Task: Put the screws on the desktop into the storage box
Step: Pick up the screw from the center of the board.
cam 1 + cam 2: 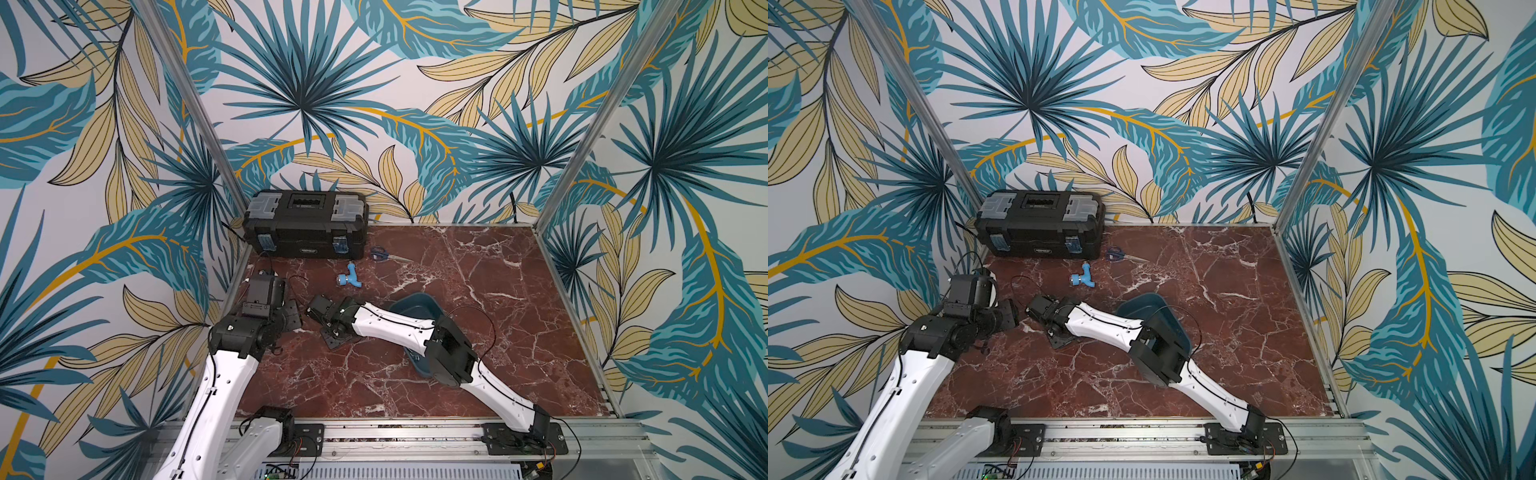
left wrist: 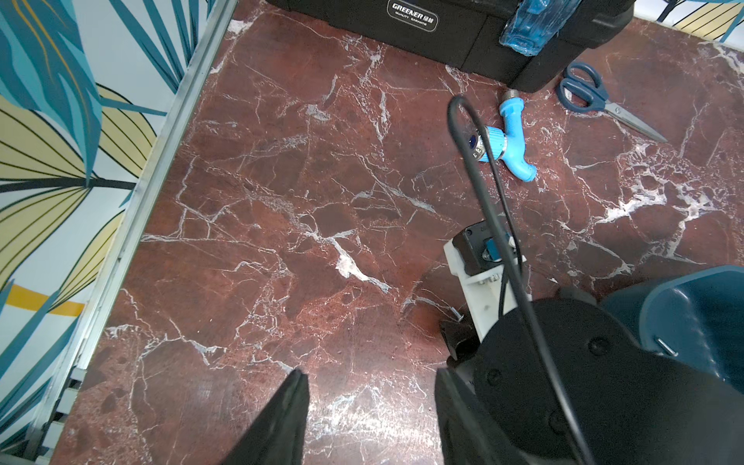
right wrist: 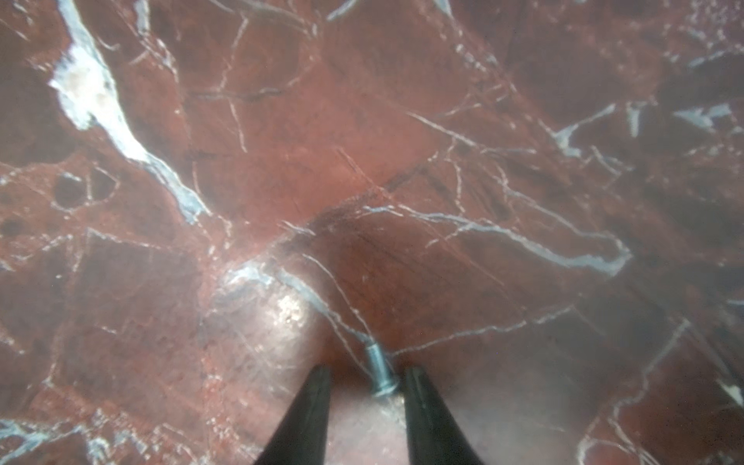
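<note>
The left gripper [image 2: 368, 376] hung released, nothing between its fingers, over the desktop [image 1: 498, 291] at about ten o'clock from the right gripper [image 3: 367, 370]. That gripper's jaws stood apart astride one screw [image 3: 378, 372] lying flat on the desktop, not yet clamped on it. At three o'clock from it sat the storage box [image 1: 415, 301], partly under the right arm [image 1: 395, 328], with a second screw [image 2: 666, 348] already inside

- white-shelled, black-jointed left arm [image 1: 230, 374]: elbow bent, wrist tipped down and inward
- black two-finger left gripper [image 2: 370, 374]: fingers spread well apart
- white-shelled, black-jointed right arm [image 1: 395, 328]: stretched low, reaching across toward the left arm
- black two-finger right gripper [image 3: 368, 372]: pointing down, fingers a narrow gap apart
</note>
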Robot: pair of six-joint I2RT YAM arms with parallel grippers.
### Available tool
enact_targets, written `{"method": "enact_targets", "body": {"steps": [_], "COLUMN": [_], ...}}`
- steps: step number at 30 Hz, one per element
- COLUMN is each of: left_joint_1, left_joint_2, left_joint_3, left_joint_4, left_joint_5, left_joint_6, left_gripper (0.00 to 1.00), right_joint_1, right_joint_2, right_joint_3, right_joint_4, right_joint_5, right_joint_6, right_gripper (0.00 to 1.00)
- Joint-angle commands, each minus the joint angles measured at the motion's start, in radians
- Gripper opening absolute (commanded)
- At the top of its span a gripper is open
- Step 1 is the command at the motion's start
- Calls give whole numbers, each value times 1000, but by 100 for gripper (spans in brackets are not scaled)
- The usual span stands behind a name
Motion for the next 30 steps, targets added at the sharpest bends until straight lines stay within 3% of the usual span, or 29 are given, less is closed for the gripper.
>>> {"method": "enact_targets", "body": {"steps": [1, 9, 21, 30], "left_joint_1": [10, 10, 10, 10], "left_joint_2": [-2, 4, 7, 3], "left_joint_3": [-32, -33, -32, -29], "left_joint_4": [14, 15, 14, 6], "left_joint_5": [4, 6, 6, 0], "left_joint_6": [15, 15, 15, 13], "left_gripper": [55, 55, 55, 55], "right_joint_1": [3, 4, 3, -8], "right_joint_2": [53, 81, 79, -124], "right_joint_3": [0, 1, 1, -88], "right_joint_4": [-38, -41, -39, 64], "right_joint_5": [17, 16, -12, -22], "right_joint_6": [-15, -41, -25, -63], "right_gripper": [35, 29, 3, 0]}}
